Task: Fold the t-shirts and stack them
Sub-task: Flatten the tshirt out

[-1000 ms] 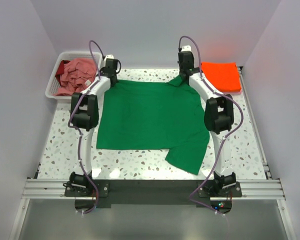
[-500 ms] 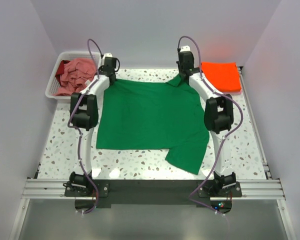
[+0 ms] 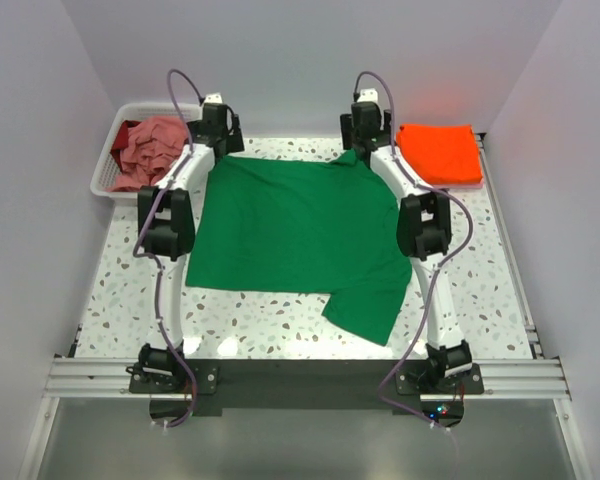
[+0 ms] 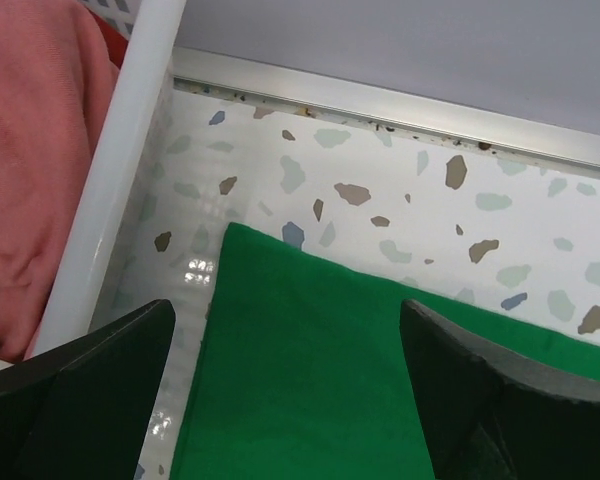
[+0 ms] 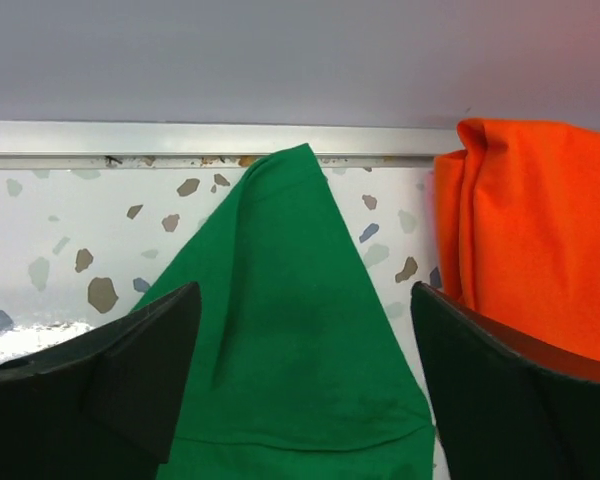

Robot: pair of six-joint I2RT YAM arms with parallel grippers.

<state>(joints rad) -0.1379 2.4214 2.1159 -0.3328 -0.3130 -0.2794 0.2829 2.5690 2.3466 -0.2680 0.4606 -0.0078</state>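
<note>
A bright green t-shirt (image 3: 300,235) lies spread flat across the middle of the speckled table (image 3: 120,270), one sleeve pointing toward the near right. My left gripper (image 3: 216,128) hovers open above its far left corner (image 4: 280,300), nothing between the fingers (image 4: 90,380). Over the far right sleeve tip (image 5: 290,300) my right gripper (image 3: 365,125) is open too, its fingers (image 5: 510,390) apart from the cloth. A folded orange t-shirt (image 3: 440,153) (image 5: 530,260) rests at the far right. The dusty pink t-shirt (image 3: 150,148) (image 4: 30,170) is bunched in the basket.
A white slatted basket (image 3: 108,170) stands at the far left corner, its rim (image 4: 110,190) just left of my left gripper. A metal rail (image 5: 180,140) and the back wall run right behind both grippers. Side walls close in on the table.
Both grippers have opened and let go of the green shirt's far corners, then lifted slightly toward the back. The shirt has settled flat and shifted a little to the left.
</note>
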